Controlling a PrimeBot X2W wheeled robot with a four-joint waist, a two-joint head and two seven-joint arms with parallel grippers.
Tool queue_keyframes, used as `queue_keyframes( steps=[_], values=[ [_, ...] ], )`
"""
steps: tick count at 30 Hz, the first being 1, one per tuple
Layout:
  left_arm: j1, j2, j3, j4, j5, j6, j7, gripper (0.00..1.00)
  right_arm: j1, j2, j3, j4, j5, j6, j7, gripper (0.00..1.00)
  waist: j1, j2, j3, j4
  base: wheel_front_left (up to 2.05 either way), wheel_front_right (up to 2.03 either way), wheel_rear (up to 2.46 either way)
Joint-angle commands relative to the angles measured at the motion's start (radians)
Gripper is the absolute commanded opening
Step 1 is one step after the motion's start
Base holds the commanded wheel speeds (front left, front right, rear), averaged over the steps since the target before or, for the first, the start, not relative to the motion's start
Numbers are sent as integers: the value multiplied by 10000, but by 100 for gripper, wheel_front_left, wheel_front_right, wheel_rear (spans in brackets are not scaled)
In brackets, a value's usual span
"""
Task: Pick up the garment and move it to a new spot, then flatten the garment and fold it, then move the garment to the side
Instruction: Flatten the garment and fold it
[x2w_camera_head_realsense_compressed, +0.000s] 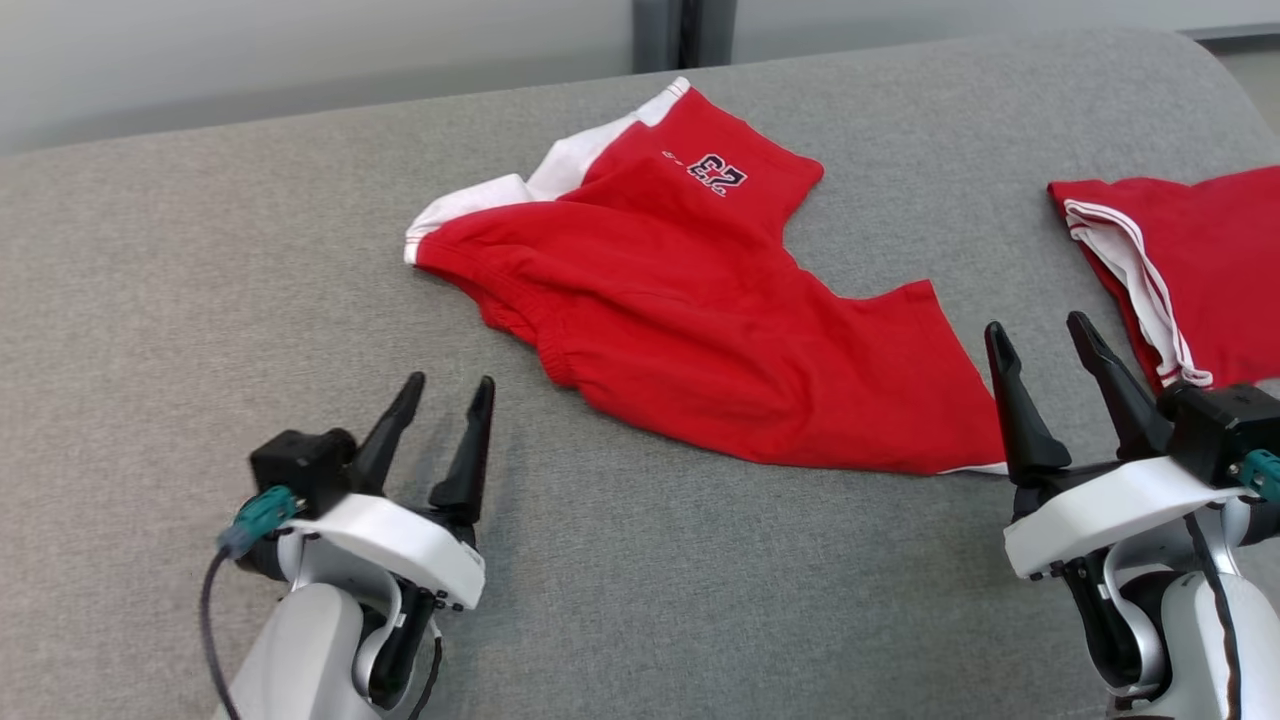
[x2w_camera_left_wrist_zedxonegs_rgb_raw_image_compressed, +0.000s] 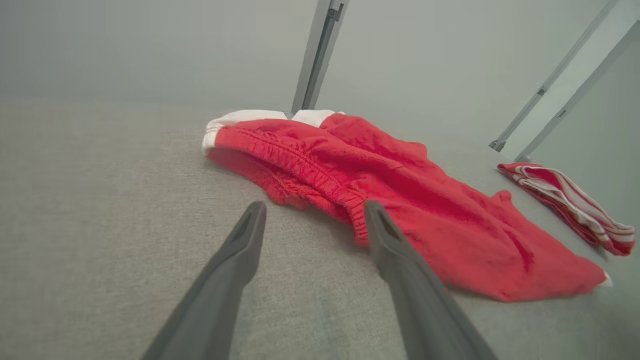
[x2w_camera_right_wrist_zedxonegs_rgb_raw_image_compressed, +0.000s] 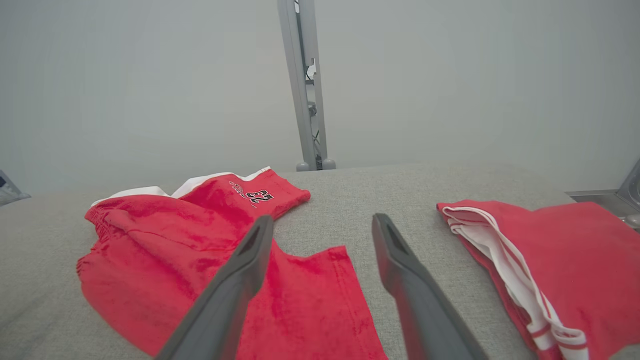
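- Garment (x2w_camera_head_realsense_compressed: 700, 330), a pair of red shorts, is seen lying loose on the grey fabric-covered table (x2w_camera_head_realsense_compressed: 200, 300), gripped by nothing, with both grippers placed nearer than it
- Nearest at the left, the left gripper (x2w_camera_head_realsense_compressed: 450, 382) is set low over bare table, its jaws spread and empty, pointed toward the gathered waistband (x2w_camera_head_realsense_compressed: 545, 345) just beyond
- Nearest at the right, the right gripper (x2w_camera_head_realsense_compressed: 1036, 326) is shown with jaws spread and empty; its left finger (x2w_camera_head_realsense_compressed: 1015, 420) is lined up with the hem corner of the near leg, and contact cannot be told
- Farther back, the other leg is marked with a "23" print (x2w_camera_head_realsense_compressed: 722, 173) and edged by a white side panel (x2w_camera_head_realsense_compressed: 560, 165)
- At the right, apart from the shorts, a second red garment (x2w_camera_head_realsense_compressed: 1200, 260) with white striped trim is laid
- Farthest back, a grey post (x2w_camera_head_realsense_compressed: 685, 30) is seen behind the table edge
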Motion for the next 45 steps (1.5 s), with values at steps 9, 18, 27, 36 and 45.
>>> queue_keyframes(
  steps=[9,18,27,36,45],
  values=[
    [-1041,535,-1736,1292,1105,-24,361,100,-338,-45,90,226,306,-3,-485,100,0,-1,530,-598,0,0,0],
    [-2052,541,-2407,2708,1618,81,112,100,-501,-44,164,516,437,-3,-745,100,0,-1,756,-942,0,0,0],
    [-2676,451,-2768,3245,1650,9,-489,100,-541,-44,80,714,457,-3,-895,100,0,-1,842,-1021,0,0,0],
    [-2406,818,-3876,2496,609,-22,-667,0,-497,-43,98,976,468,-3,-1050,100,0,-1,657,-765,0,0,0],
    [-2220,2181,-5037,1174,-112,-26,-575,0,-345,-42,160,1339,436,-3,-1058,100,0,-1,-69,-77,0,0,0]
  ],
)
